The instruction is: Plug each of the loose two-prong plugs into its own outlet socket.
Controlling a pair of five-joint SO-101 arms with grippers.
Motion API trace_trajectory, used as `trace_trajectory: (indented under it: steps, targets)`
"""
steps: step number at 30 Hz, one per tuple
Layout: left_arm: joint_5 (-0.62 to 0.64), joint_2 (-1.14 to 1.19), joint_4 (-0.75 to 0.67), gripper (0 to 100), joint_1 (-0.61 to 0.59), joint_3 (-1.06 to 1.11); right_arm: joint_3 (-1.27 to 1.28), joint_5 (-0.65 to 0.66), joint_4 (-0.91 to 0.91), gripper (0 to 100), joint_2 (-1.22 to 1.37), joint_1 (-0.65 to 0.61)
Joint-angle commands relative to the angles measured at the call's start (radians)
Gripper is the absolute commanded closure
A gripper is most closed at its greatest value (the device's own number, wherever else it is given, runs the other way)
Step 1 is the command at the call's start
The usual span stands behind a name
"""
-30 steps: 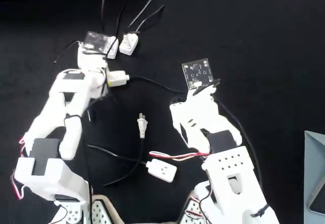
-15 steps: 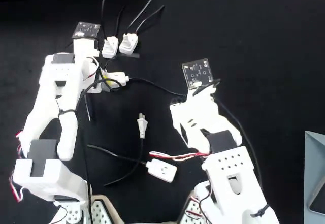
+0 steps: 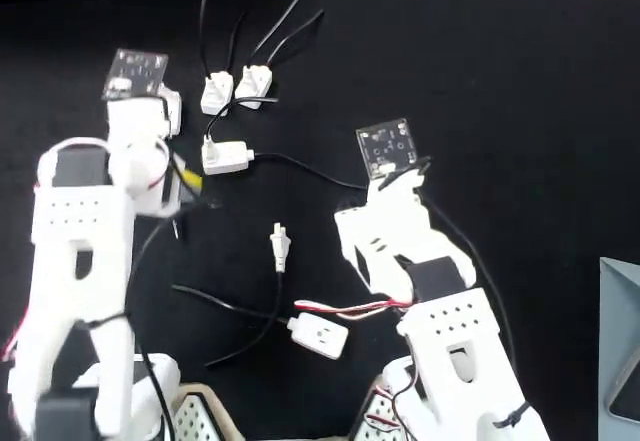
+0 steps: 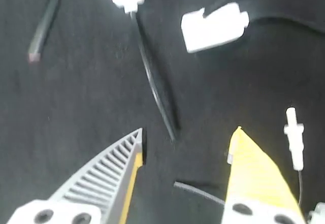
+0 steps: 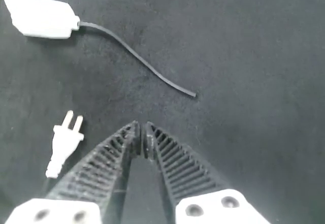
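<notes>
A loose two-prong plug (image 3: 281, 246) lies mid-table with its black cable trailing toward a white outlet block (image 3: 320, 333) near the front. A second white outlet block (image 3: 226, 155) lies farther back, and two more white blocks (image 3: 217, 91) (image 3: 255, 83) sit behind it. My left gripper (image 4: 189, 131) hangs open and empty above the cloth, with an outlet block (image 4: 216, 27) ahead of it and the loose plug (image 4: 293, 132) off to one side. My right gripper (image 5: 142, 132) is shut on nothing, just beside the plug (image 5: 63, 142).
Black cables (image 3: 300, 166) cross the black cloth between the blocks, and one free cable end (image 5: 194, 94) lies ahead of the right gripper. The left arm (image 3: 80, 211) stands tall at the left. A grey bin (image 3: 620, 341) sits at the right edge.
The left arm has pulled back from the outlet blocks, swinging left and rising. The outlet block it was beside stays on the cloth. The right arm has not moved.
</notes>
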Motion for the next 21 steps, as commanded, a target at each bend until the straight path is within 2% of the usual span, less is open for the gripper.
trace_trajectory:
  steps: [1,5,9,12,16,21]
  targets:
    - [0.043,-0.117,-0.054,73,-0.045,0.131,-0.015,0.072,0.041,98.5,-0.013,0.005]
    - [0.086,-0.229,-0.235,73,-0.122,0.361,-0.076,0.118,0.173,98.3,-0.012,-0.037]
    - [0.089,-0.333,-0.393,73,-0.163,0.562,-0.151,0.12,0.276,98.2,0.05,-0.172]
    - [0.089,-0.391,-0.451,73,-0.171,0.657,-0.191,0.072,0.247,98.2,0.154,-0.278]
    - [0.089,-0.44,-0.483,73,-0.189,0.725,-0.229,0.017,0.117,98.3,0.298,-0.387]
    - [0.089,-0.443,-0.503,73,-0.257,0.737,-0.237,0.034,-0.003,98.2,0.426,-0.425]
